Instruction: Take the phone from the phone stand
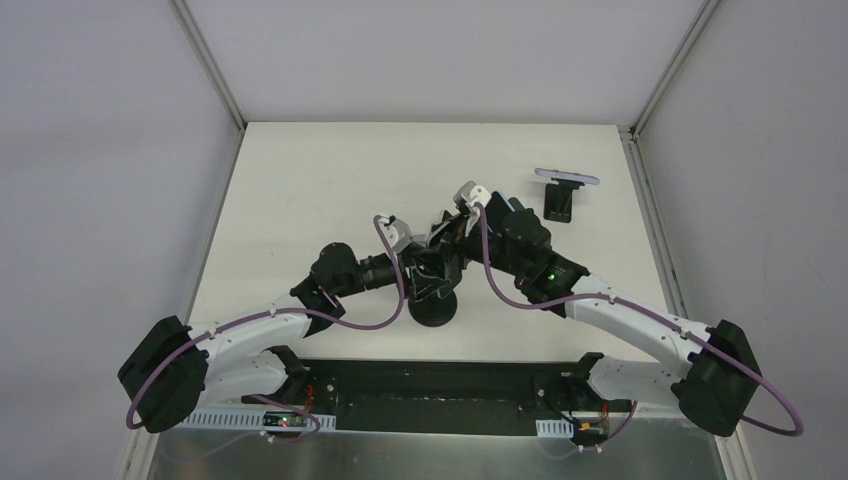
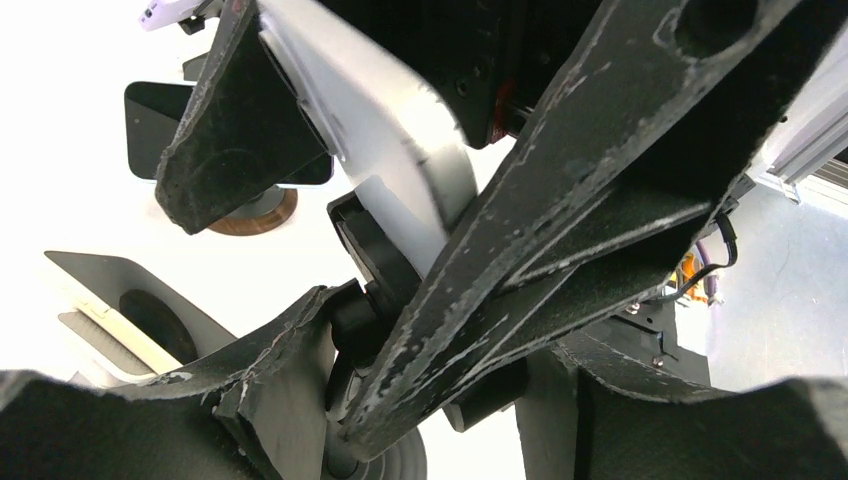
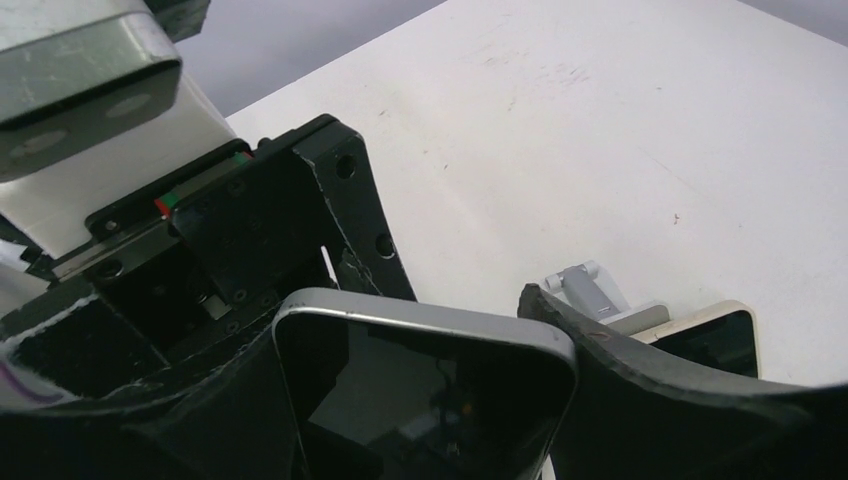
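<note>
Right gripper (image 3: 425,385) clamps the phone (image 3: 430,410); left gripper (image 1: 420,268) at the phone stand (image 1: 435,312), grip unclear.

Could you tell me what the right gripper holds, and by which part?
The right gripper clasps the phone by its two side edges, near one end.

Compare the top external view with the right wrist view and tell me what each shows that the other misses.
Only the top external view shows the phone stand's round black base and both arms reaching in to it. Only the right wrist view shows the phone's dark screen up close, between the right gripper's fingers. Both show the white table and a second phone farther off.
</note>
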{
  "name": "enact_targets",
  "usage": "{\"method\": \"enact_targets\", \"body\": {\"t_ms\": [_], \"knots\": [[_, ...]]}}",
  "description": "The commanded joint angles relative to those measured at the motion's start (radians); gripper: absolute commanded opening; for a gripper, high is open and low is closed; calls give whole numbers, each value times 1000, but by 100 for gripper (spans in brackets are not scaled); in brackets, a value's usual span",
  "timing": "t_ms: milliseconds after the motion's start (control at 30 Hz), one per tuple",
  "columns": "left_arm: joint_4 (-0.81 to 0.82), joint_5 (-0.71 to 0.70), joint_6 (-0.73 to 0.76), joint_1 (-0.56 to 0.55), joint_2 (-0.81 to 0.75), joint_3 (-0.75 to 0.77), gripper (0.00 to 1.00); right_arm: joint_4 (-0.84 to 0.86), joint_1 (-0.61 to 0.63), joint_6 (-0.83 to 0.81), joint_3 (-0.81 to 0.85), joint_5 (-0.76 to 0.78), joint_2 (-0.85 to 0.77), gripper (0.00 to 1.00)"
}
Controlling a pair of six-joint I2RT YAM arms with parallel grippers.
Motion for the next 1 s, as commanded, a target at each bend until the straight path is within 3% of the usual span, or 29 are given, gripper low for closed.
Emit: {"method": "enact_targets", "body": {"t_ms": [0,600,967], "knots": [[81,313,-9,-36,-72,9,0,-187,-159,-226,-42,119,2,0],[81,372,-23,-36,-86,3,0,-287,-204,-218,15,-60,-32,0],[78,320,-22,-35,-91,-17,3,-292,-188,-117,54,-217,-66,0]]}}
